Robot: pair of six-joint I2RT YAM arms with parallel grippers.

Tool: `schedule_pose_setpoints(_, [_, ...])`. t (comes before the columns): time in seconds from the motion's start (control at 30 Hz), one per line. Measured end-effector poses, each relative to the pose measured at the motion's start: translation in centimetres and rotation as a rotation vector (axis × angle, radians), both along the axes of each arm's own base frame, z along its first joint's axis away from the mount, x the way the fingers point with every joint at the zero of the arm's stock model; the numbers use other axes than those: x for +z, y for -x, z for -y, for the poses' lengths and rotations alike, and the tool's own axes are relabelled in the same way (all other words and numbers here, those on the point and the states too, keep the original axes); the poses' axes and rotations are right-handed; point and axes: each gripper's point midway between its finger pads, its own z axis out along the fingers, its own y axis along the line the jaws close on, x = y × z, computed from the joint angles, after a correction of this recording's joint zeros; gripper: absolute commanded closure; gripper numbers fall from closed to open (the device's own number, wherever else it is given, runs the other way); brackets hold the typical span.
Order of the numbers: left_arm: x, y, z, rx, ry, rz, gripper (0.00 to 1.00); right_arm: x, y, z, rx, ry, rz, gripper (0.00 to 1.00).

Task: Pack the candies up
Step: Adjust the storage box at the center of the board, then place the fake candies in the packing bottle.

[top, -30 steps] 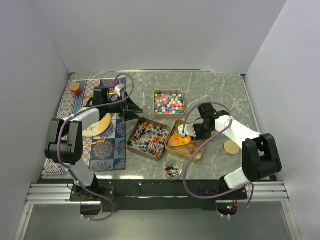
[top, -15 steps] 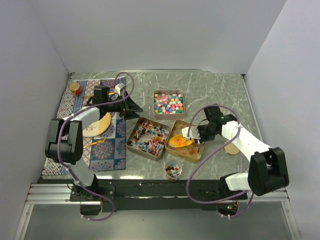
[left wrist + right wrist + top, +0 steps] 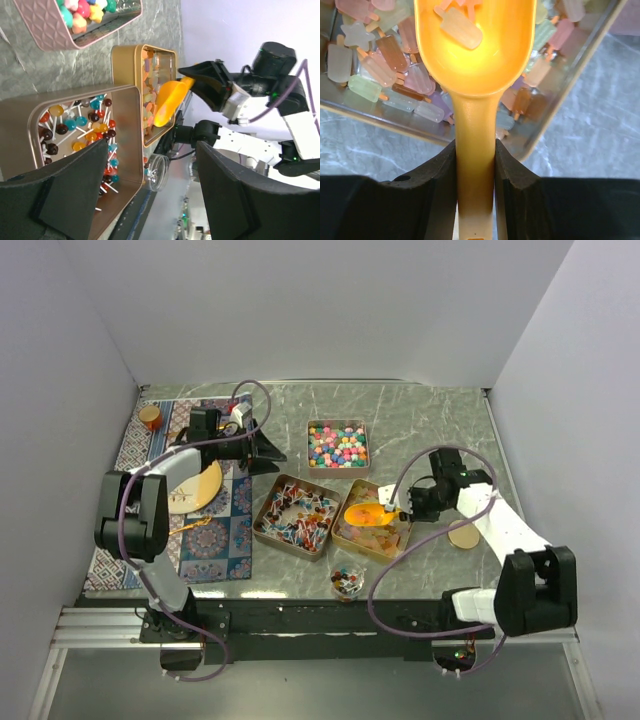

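— Entry one: the right gripper (image 3: 475,165). Condition?

— Fingers clamped on the handle of the orange plastic scoop (image 3: 475,55). The handle runs straight out from them, and the bowl leads, over the square gold metal tin (image 3: 127,85).

— Contents?

— A few translucent pastel candies (image 3: 462,27) in the bowl; the rest lie in the tin beneath.

— Likely destination?

— I'd judge the small clear round jar (image 3: 347,582), just off the tin's near-left corner, away from the right arm. The left gripper (image 3: 262,452), fingers spread wide and empty, hangs beyond the tin's far-left side.
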Motion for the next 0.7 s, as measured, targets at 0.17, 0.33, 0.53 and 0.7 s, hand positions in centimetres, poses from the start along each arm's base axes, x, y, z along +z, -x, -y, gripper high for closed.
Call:
schedule_pose_setpoints(0.17, [0.3, -0.3, -0.1, 0.006, -0.022, 0.027, 0.19, 4.1, 0.2, -0.4, 0.022, 0.007, 0.107, 1.0])
schedule_pose_setpoints(0.33, [0.7, -0.4, -0.8, 0.058, -0.092, 0.061, 0.1, 8.0, 1.9, -2.1, 0.12, 0.042, 0.207, 1.0])
schedule_pose_setpoints(0.53, [3.1, -0.9, -3.6, 0.203, -0.208, 0.174, 0.11, 8.5, 5.6, -3.7, 0.235, 0.121, 0.21, 1.0])
schedule_pose_setpoints(0.7, [3.1, -1.1, -8.2, 0.375, -0.248, 0.168, 0.13, 8.1, 7.7, -3.3, 0.275, 0.206, 0.198, 1.0])
